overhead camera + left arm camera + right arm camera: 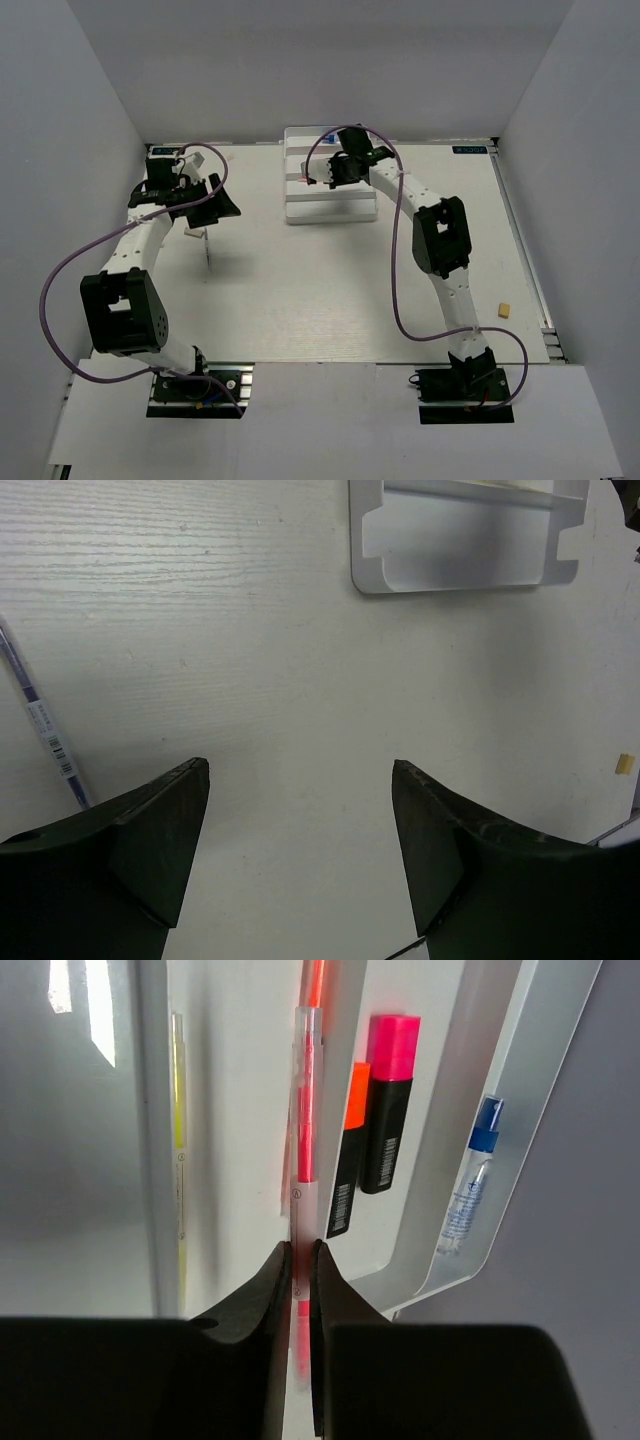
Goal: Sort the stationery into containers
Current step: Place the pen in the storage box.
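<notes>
The thin pink-orange stick (303,1150) runs up the centre of the right wrist view, lying along a row of the white tray (545,1080), and the right gripper (300,1260) is clamped on its lower end. In the row right of it, the orange-and-black marker (350,1150) and the pink-and-black marker (388,1100) lie side by side, touching. The clear blue-capped bottle (470,1180) lies in the outermost row at right, and a thin yellow pen (178,1130) in the second row from the left. In the top view the tray sits at upper centre of the table (330,300). The tiny tan eraser block (504,309) lies well apart at lower right, and a thin clear pen (45,730) lies on the table at left, beside the left gripper (300,850), whose jaws stand wide apart and hold nothing.
</notes>
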Robot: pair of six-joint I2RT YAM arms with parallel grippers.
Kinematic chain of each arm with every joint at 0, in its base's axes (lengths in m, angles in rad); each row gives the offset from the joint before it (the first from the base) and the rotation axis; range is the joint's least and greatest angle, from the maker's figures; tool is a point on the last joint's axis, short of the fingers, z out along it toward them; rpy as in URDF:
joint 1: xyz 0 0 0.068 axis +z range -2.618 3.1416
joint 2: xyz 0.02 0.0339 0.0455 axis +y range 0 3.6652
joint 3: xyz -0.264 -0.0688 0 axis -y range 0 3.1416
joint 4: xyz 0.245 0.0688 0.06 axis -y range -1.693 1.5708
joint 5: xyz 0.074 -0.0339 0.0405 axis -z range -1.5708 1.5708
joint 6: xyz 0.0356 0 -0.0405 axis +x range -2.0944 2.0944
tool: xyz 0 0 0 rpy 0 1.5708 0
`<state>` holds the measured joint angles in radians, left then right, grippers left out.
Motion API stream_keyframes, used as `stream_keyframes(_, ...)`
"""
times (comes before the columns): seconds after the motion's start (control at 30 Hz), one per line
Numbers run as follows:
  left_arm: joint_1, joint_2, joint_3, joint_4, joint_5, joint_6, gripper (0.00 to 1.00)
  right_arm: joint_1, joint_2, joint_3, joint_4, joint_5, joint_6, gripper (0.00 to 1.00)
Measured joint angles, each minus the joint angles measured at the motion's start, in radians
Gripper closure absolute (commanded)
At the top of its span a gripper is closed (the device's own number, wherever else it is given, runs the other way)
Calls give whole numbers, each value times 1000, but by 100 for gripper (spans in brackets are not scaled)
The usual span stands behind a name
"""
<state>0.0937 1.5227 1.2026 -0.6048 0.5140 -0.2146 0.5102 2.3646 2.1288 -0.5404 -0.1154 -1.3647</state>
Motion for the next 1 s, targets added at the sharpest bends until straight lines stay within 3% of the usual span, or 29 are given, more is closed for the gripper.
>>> stream_keyframes(0.33,2,-2,-3,-17,-18,8,15,-7,24,-2,35,-28,7,99)
stream_keyframes(0.5,2,-3,-3,-31,-91,6,16,-7,41,-5,35,-38,7,92)
stream_keyframes(0.67,2,-11,-13,-79,-220,23,20,-8,59,-5,35,-42,13,67)
stream_keyframes(0.83,2,-1,-13,-153,-369,42,28,-9,64,-5,34,-45,16,63)
stream_keyframes(1.0,3,9,-40,-181,-429,53,37,-9,64,-5,34,-51,28,63)
